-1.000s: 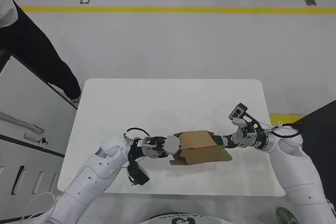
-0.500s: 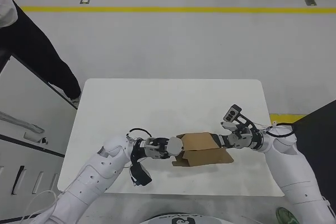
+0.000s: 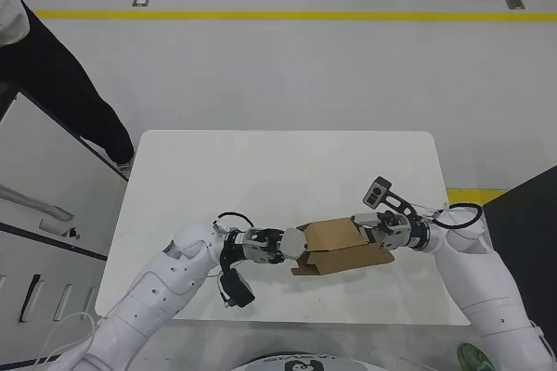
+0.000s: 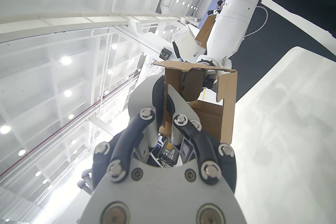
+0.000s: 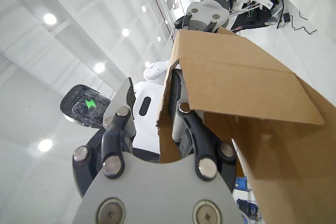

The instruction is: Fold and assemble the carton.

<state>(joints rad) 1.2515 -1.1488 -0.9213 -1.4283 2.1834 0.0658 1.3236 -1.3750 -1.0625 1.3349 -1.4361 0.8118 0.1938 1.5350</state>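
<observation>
A: Entry 1. Where is the carton (image 3: 339, 245)?

B: It is brown, part-folded and held above the white table (image 3: 260, 176). It is in the half toward the robot's edge, a little right of the middle, with its long side parallel to that edge. It is short of the edge and well apart from all four corners.

A: Left gripper (image 4: 166, 95)?

B: It is at the carton's left end. The fingers (image 4: 182, 108) are closed on a thin upright cardboard panel, one on each face and touching it. Past them the end of the carton is open and hollow, with one side flap standing outward.

A: Right gripper (image 5: 151, 95)?

B: It is at the carton's right end, at the corner facing the far edge of the table. The fingers are partly open, with a flap edge between them. One finger (image 5: 175, 93) is inside the carton, its ribbed pad just beside the flap's inner face. The other finger (image 5: 123, 97) is outside and apart from the cardboard.

A: Contact with the table?

B: In the top view, a flap at the right end lies out flat toward the table's right edge. The left end is raised.
</observation>
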